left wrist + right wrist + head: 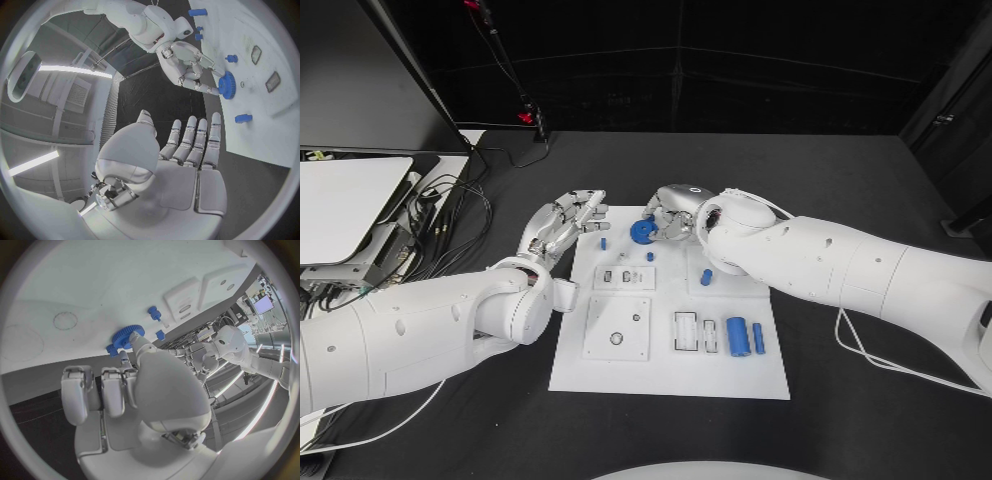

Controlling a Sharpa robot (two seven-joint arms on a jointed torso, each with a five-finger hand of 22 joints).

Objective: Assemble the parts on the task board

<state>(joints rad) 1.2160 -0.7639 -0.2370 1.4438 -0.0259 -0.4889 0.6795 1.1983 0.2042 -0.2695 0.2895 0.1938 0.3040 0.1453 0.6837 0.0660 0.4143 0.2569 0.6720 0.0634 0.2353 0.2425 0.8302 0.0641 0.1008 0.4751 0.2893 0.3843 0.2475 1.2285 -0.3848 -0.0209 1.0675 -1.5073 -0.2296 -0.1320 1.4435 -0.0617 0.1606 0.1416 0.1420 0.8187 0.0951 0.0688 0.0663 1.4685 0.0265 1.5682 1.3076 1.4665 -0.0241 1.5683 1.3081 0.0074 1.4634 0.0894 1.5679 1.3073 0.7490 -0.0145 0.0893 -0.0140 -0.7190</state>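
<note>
Head view: a blue gear is pinched at the right hand fingertips over the task board far edge, presumably for seating, while the left hand is kept beside it, fingers apart and empty.

Blue gear on white task board

The task board looks like smooth matt white plastic, and the blue gear near its far edge is a matt plastic piece with a ridged, toothed rim. Both hands, left and right, have a brushed silvery metallic finish, while the arms behind them are glossy white shells. The table under the board is matt black.
</note>
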